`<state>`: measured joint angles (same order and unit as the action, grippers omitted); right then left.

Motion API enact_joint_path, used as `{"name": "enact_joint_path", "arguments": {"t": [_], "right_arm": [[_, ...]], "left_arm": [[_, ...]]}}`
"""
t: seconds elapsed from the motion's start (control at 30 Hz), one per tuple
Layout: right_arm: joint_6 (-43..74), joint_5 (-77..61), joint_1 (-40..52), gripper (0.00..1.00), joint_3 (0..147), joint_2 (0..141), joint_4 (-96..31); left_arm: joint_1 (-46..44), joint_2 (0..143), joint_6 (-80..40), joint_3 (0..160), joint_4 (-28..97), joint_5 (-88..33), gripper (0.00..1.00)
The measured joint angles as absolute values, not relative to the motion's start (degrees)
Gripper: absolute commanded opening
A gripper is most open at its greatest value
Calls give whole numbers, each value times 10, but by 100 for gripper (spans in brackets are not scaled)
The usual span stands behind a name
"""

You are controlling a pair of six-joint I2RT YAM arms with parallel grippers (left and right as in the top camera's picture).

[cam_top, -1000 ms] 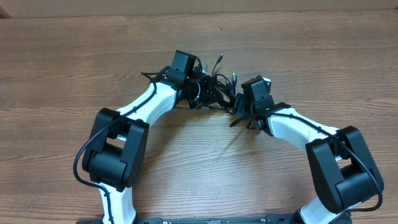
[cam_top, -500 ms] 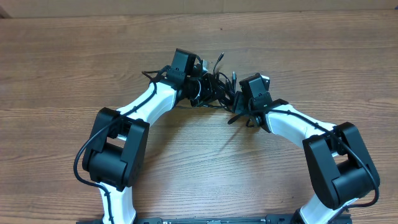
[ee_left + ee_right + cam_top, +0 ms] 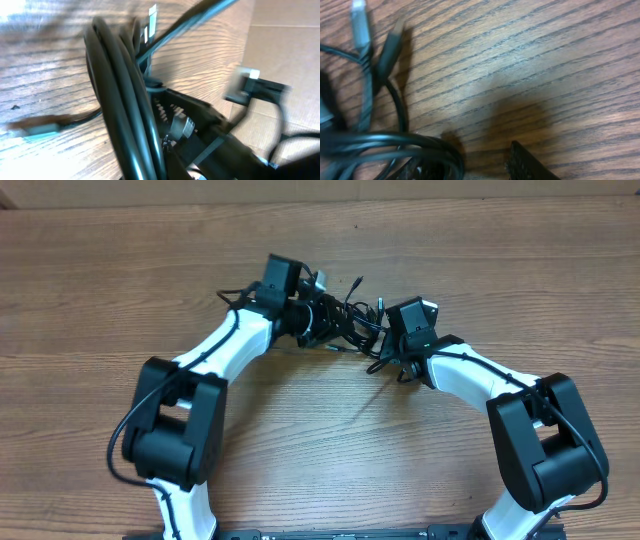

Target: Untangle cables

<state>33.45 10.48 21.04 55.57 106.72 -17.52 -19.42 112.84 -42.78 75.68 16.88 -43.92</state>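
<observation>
The cables (image 3: 348, 320) are a small black bunch of loops with plug tips sticking out, lying between my two grippers at the far middle of the table. My left gripper (image 3: 318, 318) is at the bunch's left side. In the left wrist view several black strands (image 3: 125, 100) run straight down into its jaws (image 3: 165, 160), which look shut on them. My right gripper (image 3: 385, 358) is at the bunch's right side. In the right wrist view its fingers (image 3: 470, 167) stand apart, with a cable loop (image 3: 385, 145) lying over the left finger. Two plug tips (image 3: 360, 25) lie on the wood.
The wooden table (image 3: 120, 290) spreads around both arms. A cardboard-coloured edge (image 3: 320, 190) runs along the table's far side. The right gripper's body (image 3: 210, 135) shows close behind the strands in the left wrist view.
My left arm has swung to the left and slightly back, drawing the bunch's left side with it. My right gripper has hardly moved.
</observation>
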Motion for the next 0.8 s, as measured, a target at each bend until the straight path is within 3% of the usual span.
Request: {"name": "enact_joint_path", "arguments": {"t": [0.47,0.8], "right_arm": [[393,93,176,41,568,1062,-232],[414,29,101,41,582,1059,-278]], "left_arm": [[-148,1013,-411,757,189,-431,4],[-135,992,-303,757,246,-434,4]]}}
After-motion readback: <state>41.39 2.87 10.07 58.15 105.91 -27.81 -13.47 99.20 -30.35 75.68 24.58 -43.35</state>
